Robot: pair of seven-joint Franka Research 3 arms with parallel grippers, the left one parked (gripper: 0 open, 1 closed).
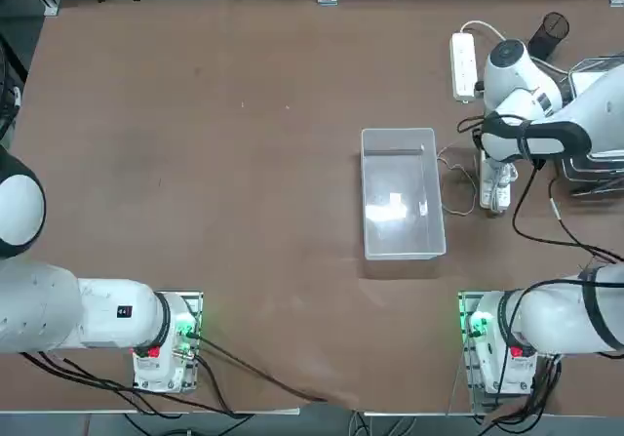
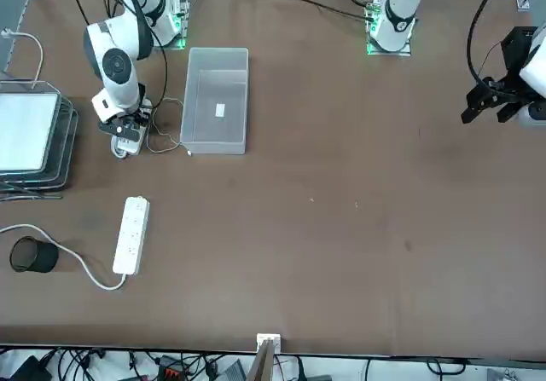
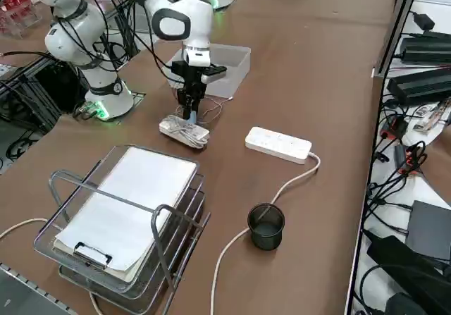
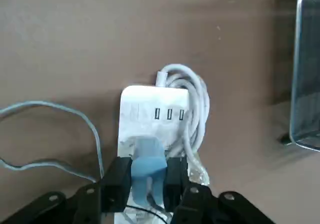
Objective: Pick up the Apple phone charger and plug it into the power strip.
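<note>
My right gripper (image 4: pixel 146 179) is shut on the Apple phone charger (image 4: pixel 147 160), a small pale cube held between the two black fingers (image 4: pixel 117 183). The charger sits right over a white strip with its cord bundled on it (image 4: pixel 159 113), and its thin white cable (image 4: pixel 80 119) loops away over the table. In the right side view the gripper (image 3: pixel 189 108) points down at a slant at that bundled strip (image 3: pixel 184 132). The power strip (image 3: pixel 278 144), long and narrow with a thick cord at one end, lies apart from it, further from my base (image 1: pixel 464 65).
A clear plastic bin (image 1: pixel 400 194) stands just left of the gripper. A wire tray holding a clipboard (image 3: pixel 127 216) sits at the table's right edge. A black mesh cup (image 3: pixel 266 225) stands beyond the power strip, by its cord.
</note>
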